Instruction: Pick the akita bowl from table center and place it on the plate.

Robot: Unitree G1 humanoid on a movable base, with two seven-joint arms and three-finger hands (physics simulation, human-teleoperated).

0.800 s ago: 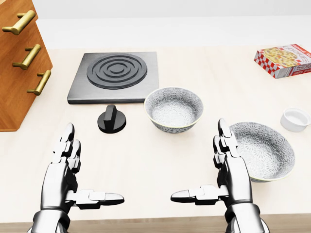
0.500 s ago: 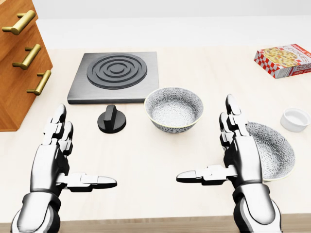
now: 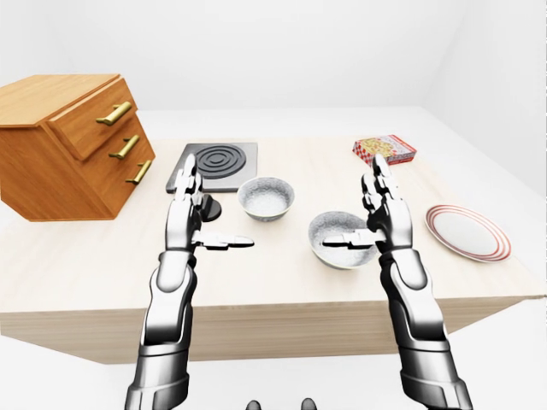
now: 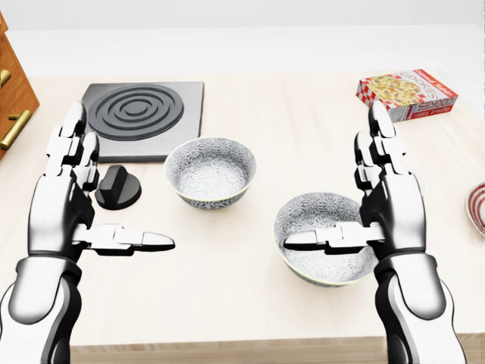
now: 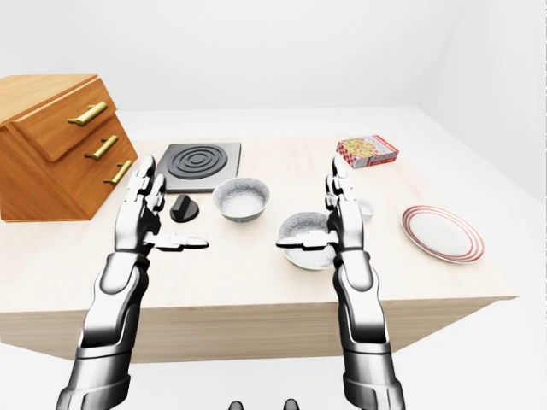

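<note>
Two grey patterned bowls stand on the light wooden table. One bowl (image 4: 211, 173) sits mid-table, just right of the stove plate. The other bowl (image 4: 326, 236) is nearer the bottom edge of the head view. My right hand (image 4: 333, 174) is open, fingers upright, and its thumb lies across this nearer bowl without gripping it. My left hand (image 4: 121, 180) is open too, raised to the left of the mid-table bowl and holding nothing. The red-rimmed plate (image 3: 467, 232) lies at the table's right end, well right of my right hand.
A dark stove plate (image 4: 140, 114) and a black knob (image 4: 117, 189) lie left of the bowls. A wooden drawer cabinet (image 3: 73, 145) stands at the far left, a cookie box (image 4: 405, 95) at the top right. A small white dish (image 5: 366, 207) peeks out behind my right hand.
The camera has swung right, so everything has slid left in the head view and the plate's rim now shows. Both open hands have risen, and the right thumb now crosses the nearer bowl.
</note>
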